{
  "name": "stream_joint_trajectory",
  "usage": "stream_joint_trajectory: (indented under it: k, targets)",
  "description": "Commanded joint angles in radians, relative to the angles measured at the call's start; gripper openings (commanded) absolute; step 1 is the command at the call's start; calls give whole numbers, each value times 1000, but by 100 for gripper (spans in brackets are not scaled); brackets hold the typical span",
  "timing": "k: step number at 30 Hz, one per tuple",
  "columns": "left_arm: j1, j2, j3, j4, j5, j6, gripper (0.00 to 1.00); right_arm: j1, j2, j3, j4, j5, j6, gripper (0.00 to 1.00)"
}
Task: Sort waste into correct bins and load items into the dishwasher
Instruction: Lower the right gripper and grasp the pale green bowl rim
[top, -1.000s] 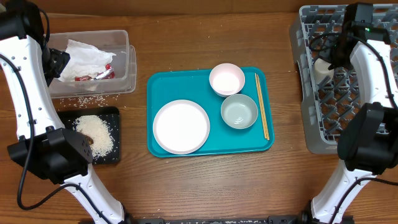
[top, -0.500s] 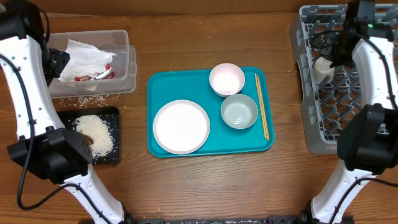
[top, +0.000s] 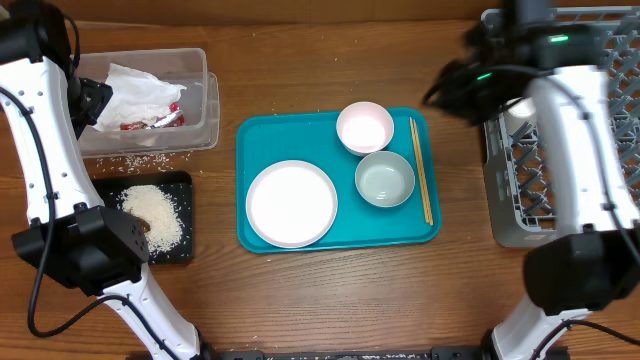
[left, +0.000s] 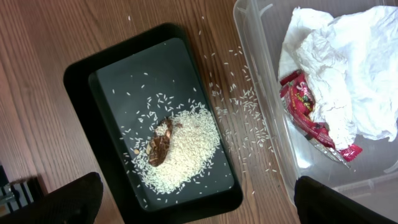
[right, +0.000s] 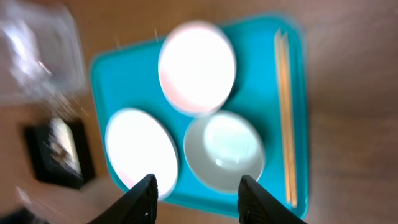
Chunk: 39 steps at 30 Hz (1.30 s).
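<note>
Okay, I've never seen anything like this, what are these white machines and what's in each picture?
Two white robot arms work at a table, each ending in a two-finger gripper. One picture looks down from above; the others come from cameras on each wrist. A teal tray carries a white plate, white bowl, grey dish and chopsticks; a grey dish rack stands to its right. On the left, a clear tub holds a napkin and red sauce packet, and a black tray holds rice and a brown scrap. The left gripper hangs open over the black tray; the right gripper is open above the teal tray. Neither holds anything.
</note>
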<state>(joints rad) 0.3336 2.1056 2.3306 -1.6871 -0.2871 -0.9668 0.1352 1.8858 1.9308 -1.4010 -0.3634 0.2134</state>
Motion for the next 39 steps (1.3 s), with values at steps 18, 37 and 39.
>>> stream_joint_trajectory:
  k: [18,37,39]
  targets:
    - [-7,-19,0,-3,-7,-13,100,395,58,-344,273,296,229,69]
    - [-7,-19,0,-3,-7,-13,100,454,64,-561,548,482,476,52]
    - [-7,-19,0,-3,-7,-13,100,455,64,-566,545,470,481,50]
